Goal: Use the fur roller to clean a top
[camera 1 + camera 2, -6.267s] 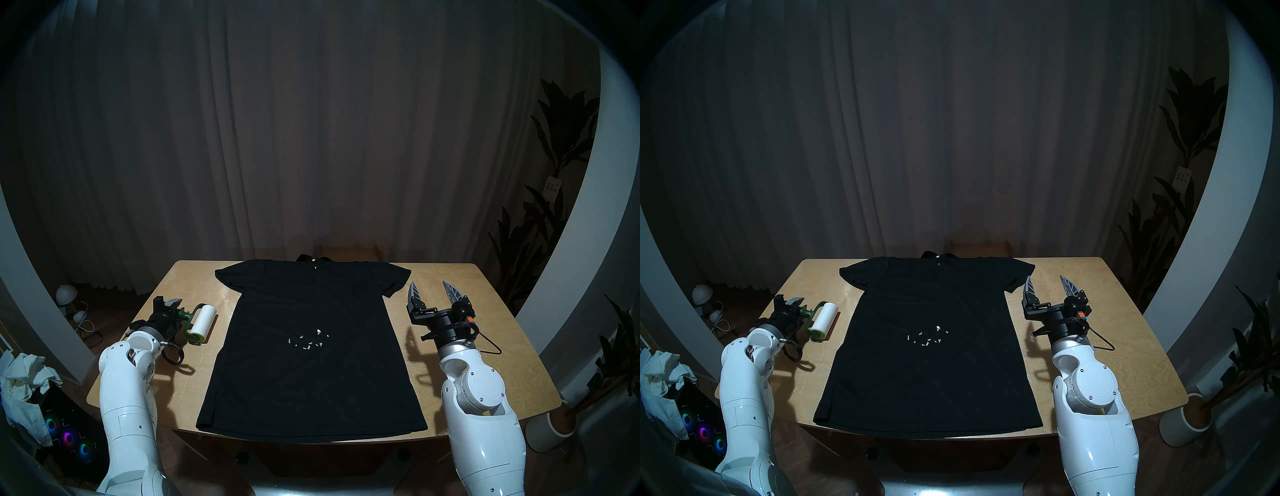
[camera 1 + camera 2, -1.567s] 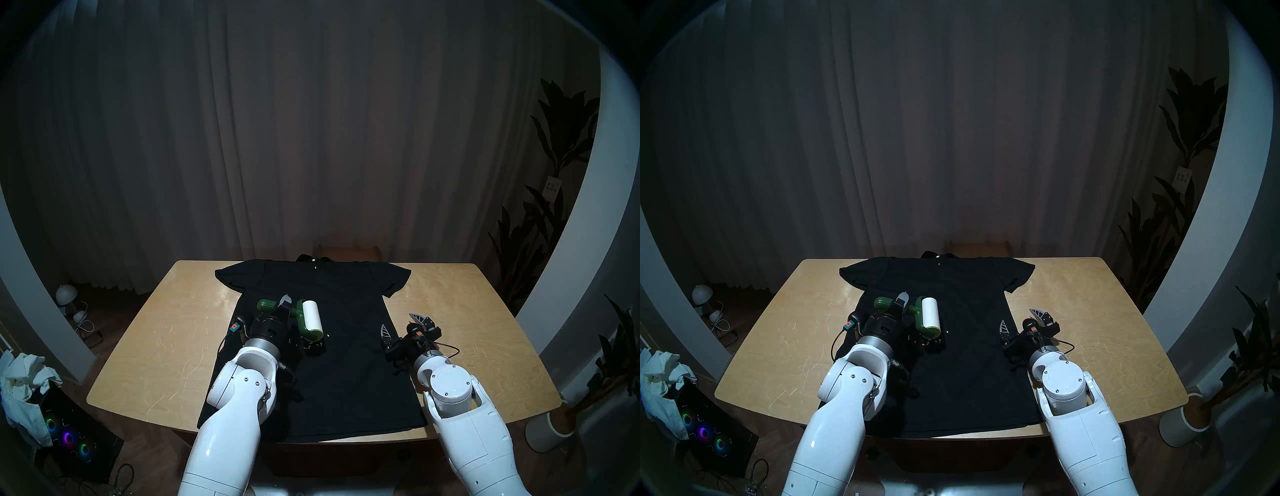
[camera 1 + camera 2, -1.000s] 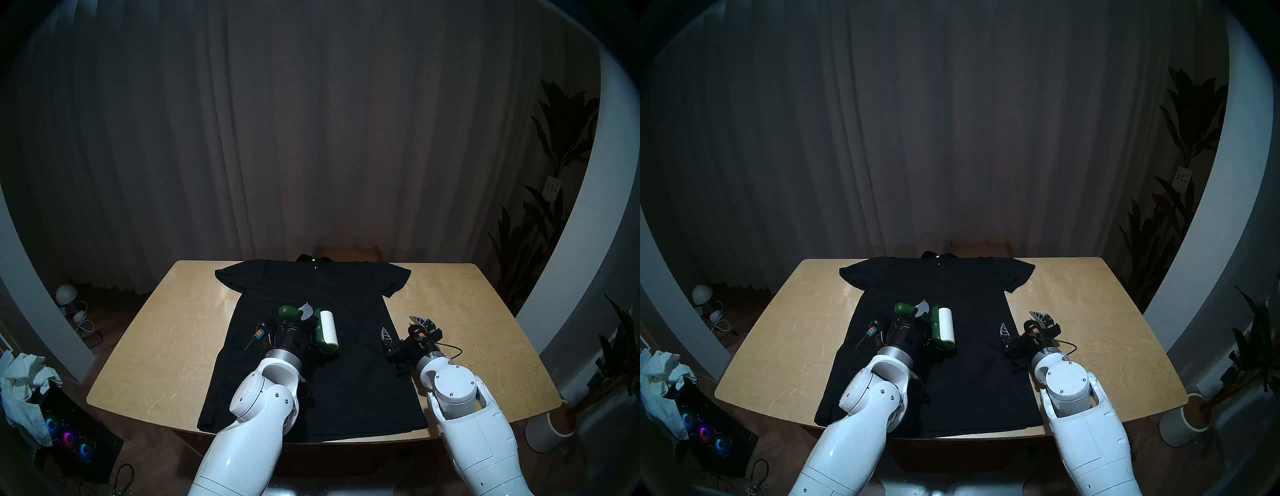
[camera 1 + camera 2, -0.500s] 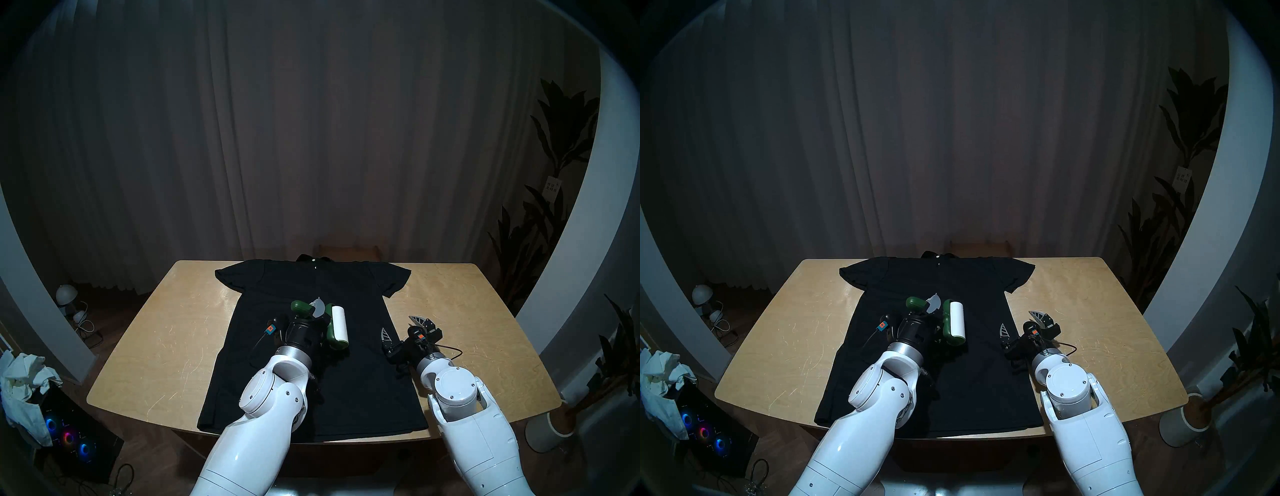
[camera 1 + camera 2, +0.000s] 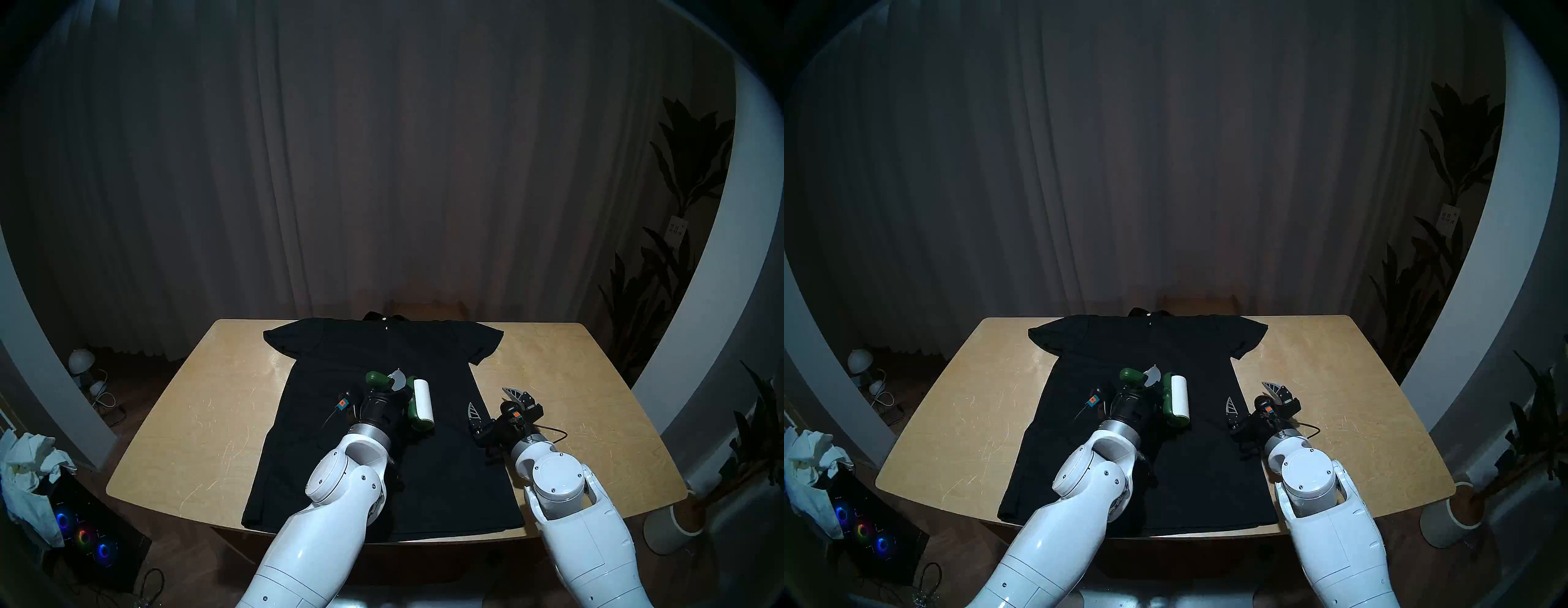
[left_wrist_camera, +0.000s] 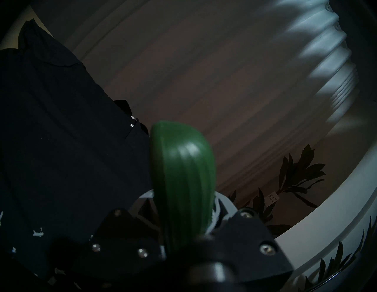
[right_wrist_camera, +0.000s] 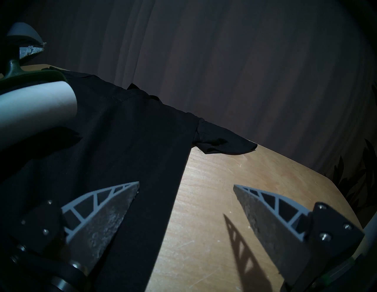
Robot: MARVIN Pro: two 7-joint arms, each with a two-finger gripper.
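Two robot arms reach over a wooden table (image 5: 203,424) where the black top (image 5: 441,475) lies flat, its neck at the far edge. The left gripper (image 5: 392,384) is squeezed tight around the dark green handle of the fur roller (image 5: 422,403), and the white roll sits over the middle of the top, but whether it touches the cloth cannot be told. The right gripper (image 5: 492,403) holds nothing, its two fingers spread wide, one over the top's right edge and one over bare table.

Wooden table (image 5: 203,429) — white cloth pile (image 5: 29,467), potted plants (image 5: 645,305) aside.
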